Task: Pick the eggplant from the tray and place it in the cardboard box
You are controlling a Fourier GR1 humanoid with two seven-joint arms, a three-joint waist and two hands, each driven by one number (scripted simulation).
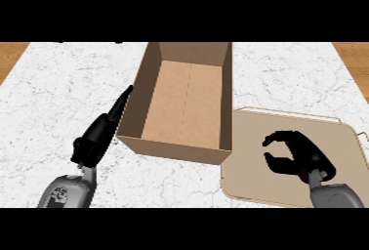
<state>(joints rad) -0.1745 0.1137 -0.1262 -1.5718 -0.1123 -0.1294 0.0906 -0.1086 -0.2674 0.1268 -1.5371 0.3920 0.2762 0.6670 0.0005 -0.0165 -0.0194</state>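
Observation:
The open cardboard box [184, 97] stands in the middle of the counter, and its inside shows nothing. To its right lies the beige tray [252, 180]. My right hand [302, 156] hovers over the tray with its fingers and thumb curled. Only a small dark purple bit of the eggplant [311, 174] shows under the palm near the wrist; the hand hides the remainder. My left hand [97, 136] lies with straight fingers along the outside of the box's left wall and holds nothing.
The counter's white marble top [57, 97] spreads to the left of the box and behind the tray. Wooden floor [353, 53] shows past the far corners. The tray's left edge sits close against the box's near right corner.

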